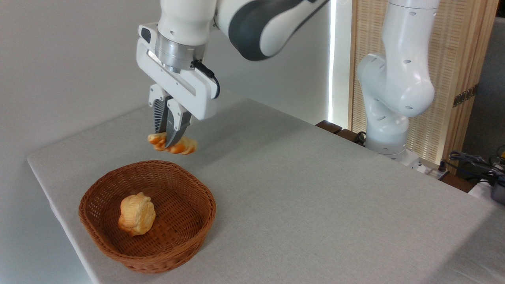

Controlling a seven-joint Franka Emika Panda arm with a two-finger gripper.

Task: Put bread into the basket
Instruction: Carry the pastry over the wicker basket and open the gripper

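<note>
Aloft, bread (173, 145) hangs above the table (315, 189), at twelve o'clock of the basket (207, 197).
Gripper (170, 141) fingers clamp its middle. It looks light and soft, probably easily crushed, so a mid-body pinch suits. A pale bun (137, 213) already lies inside the basket.

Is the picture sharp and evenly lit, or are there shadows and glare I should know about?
Fixed camera view: sharp overall, soft even light. A bright overexposed strip of daylight glares beside the slatted wooden panel. The basket and gripper holding the bread cast only faint shadows on the table.
</note>
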